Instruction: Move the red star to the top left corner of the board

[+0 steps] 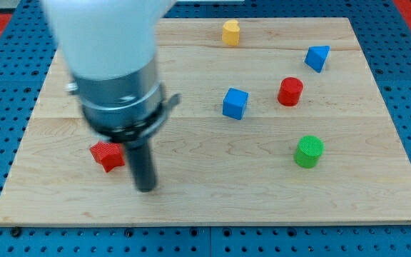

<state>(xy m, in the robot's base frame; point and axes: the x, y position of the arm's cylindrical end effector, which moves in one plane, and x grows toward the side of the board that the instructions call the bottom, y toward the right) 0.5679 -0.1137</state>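
The red star point(107, 155) lies on the wooden board point(212, 200) at the view's lower left. My tip point(145, 188) moves low over the board just to the right of the star and slightly below it, with a small gap between them. The arm's white and grey body point(113, 64) covers the board's upper left part, so the top left corner is hidden.
A yellow block point(230, 32) sits near the top edge. A blue cube point(235, 103) is at the centre. A red cylinder point(290, 91) and a blue triangular block point(317, 58) are at the right. A green cylinder point(308, 151) is at the lower right.
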